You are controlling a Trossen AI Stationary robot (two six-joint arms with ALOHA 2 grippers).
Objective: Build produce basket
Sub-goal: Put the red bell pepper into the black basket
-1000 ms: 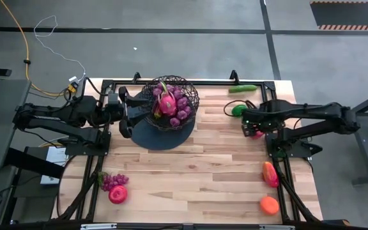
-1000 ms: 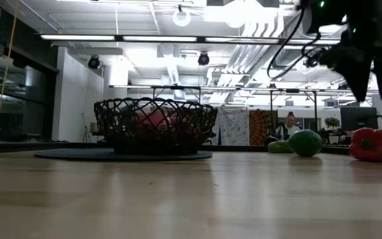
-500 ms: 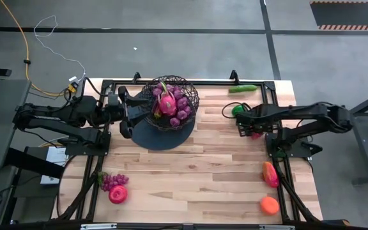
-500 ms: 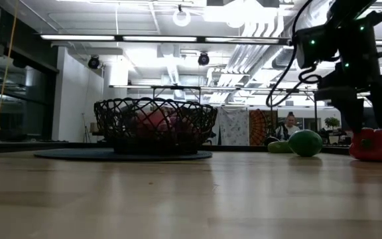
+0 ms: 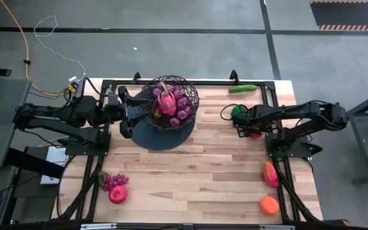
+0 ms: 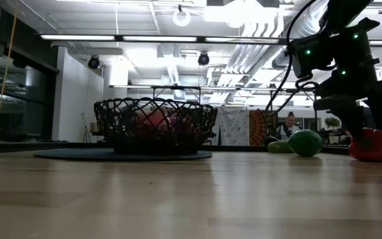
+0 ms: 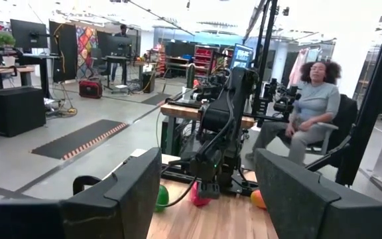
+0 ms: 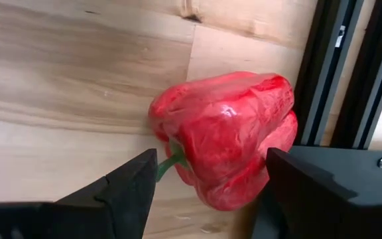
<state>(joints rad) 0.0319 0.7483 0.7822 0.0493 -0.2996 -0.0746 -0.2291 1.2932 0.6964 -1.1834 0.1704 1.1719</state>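
While poised over the pepper:
Right gripper (image 8: 207, 199): spread wide, straddling the red pepper (image 8: 224, 136), probably not yet touching, ready to pinch.
Pepper: on the table's right, beside a green fruit (image 5: 237, 110).
Basket (image 5: 170, 102): centre-left on a disc (image 5: 161, 133), already holding dragon fruit (image 5: 167, 101) and grapes (image 5: 182, 108).
Left gripper (image 5: 126, 114): unclenched, empty, beside the basket, idling high above the table.

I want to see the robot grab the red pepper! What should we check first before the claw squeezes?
1. Right claw open: ok.
2. Red pepper sits between its fingers: ok.
3. Pepper rests on the table: ok.
4. Fingers touching the pepper yet: cannot tell.
5. Basket has room left beside the dragon fruit and grapes: ok.
6. Left claw waits beside the basket, away from the pepper: ok.
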